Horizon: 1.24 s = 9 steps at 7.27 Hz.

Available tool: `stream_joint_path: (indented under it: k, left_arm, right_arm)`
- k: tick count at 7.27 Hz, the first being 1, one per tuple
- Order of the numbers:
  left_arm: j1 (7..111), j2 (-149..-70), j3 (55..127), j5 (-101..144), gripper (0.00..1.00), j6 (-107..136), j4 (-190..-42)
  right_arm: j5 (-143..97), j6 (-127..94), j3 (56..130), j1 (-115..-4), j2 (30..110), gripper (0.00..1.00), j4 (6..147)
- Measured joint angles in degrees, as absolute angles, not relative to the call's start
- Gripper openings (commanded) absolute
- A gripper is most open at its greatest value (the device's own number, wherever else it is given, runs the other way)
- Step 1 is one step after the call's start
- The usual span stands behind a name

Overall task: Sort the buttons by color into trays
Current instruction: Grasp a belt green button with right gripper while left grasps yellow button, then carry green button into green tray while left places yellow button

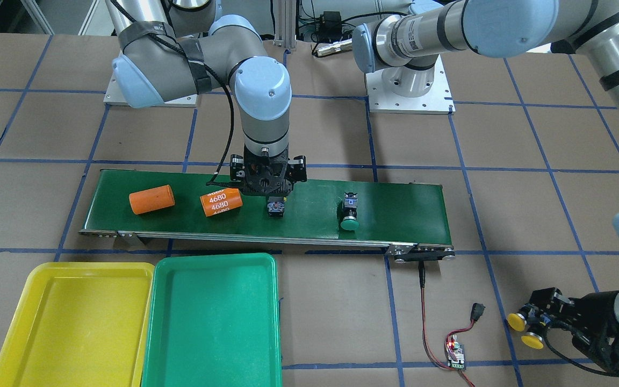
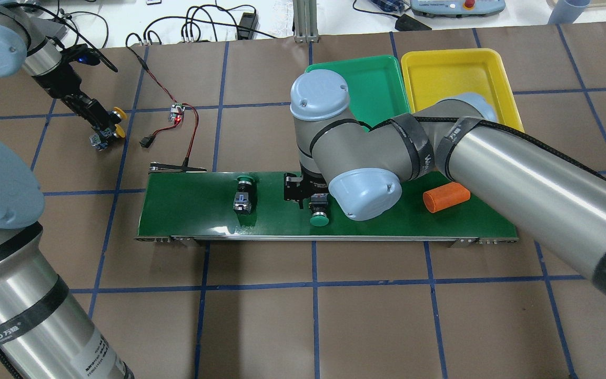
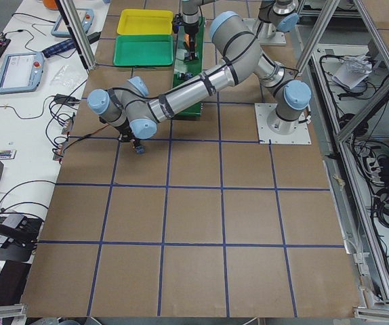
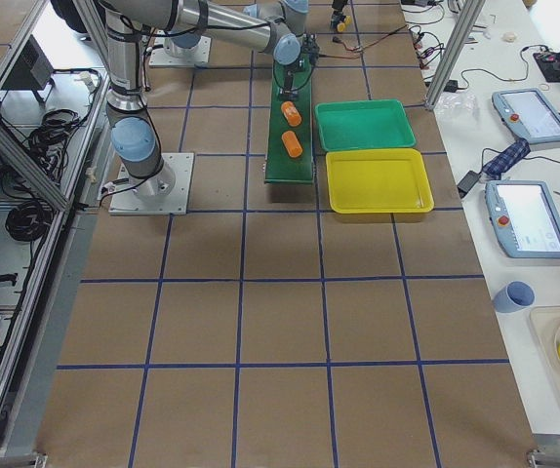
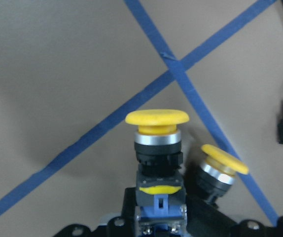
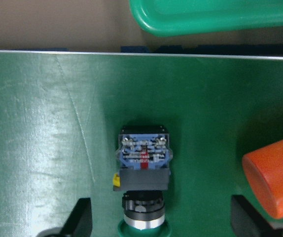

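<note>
Hovering over the long dark-green conveyor belt (image 1: pixel 395 204), the right gripper (image 6: pixel 162 219) spreads its fingers wide on either side of a green-capped push-button with a black-grey switch body (image 6: pixel 142 165). The button lies on its side near the belt's middle, cap toward the robot-side edge. A clean pick would likely mean dropping straight down, closing across the boxy body rather than the round cap, and steering clear of the orange cylinder marked 4680 (image 1: pixel 221 203) nearby. The shallow green plastic tray (image 1: pixel 210 333) sits beyond the belt's far edge, side by side with the yellow plastic tray (image 1: pixel 73 333). A second green-capped button (image 1: pixel 349 212) lies further along the belt. Off the belt's left end, the left gripper (image 1: pixel 540 322) is clamped on a yellow-capped button (image 5: pixel 157 118), with another yellow-capped one (image 5: pixel 220 163) just beside it. The table (image 1: pixel 503 161) is brown paper gridded with blue tape and carries a small wired circuit board (image 1: pixel 455 355). Benches with control tablets line the room's side.
</note>
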<state>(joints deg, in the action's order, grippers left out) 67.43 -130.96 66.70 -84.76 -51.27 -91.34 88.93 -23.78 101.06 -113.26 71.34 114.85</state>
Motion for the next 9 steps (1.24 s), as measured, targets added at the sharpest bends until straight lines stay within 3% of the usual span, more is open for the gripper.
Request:
stream_joint_path:
  k: [1,2,6,8,9]
  left_arm:
    - [68.7,-126.5,72.4,-84.8,0.00,-45.5,-91.9]
    - [69.8,-121.6,78.5,-84.8,0.00,-40.3,-90.9]
    - [77.9,-106.4,100.8,-85.5,0.00,-18.6,-76.4]
    - [79.5,-101.4,108.5,-86.1,0.00,-14.2,-70.9]
    - [80.2,-99.9,110.5,-86.3,0.10,-12.6,-70.0]
  right_arm:
    - [88.7,-23.8,101.0,-112.7,70.2,0.41,114.9]
    - [88.6,-23.8,101.0,-111.9,69.4,0.01,114.8]
    - [86.0,-24.3,100.6,-110.9,69.2,0.00,114.2]
    - [86.3,-24.1,99.0,-109.6,70.5,0.00,114.5]
    - [86.4,-23.6,96.6,-107.3,70.7,0.00,114.7]
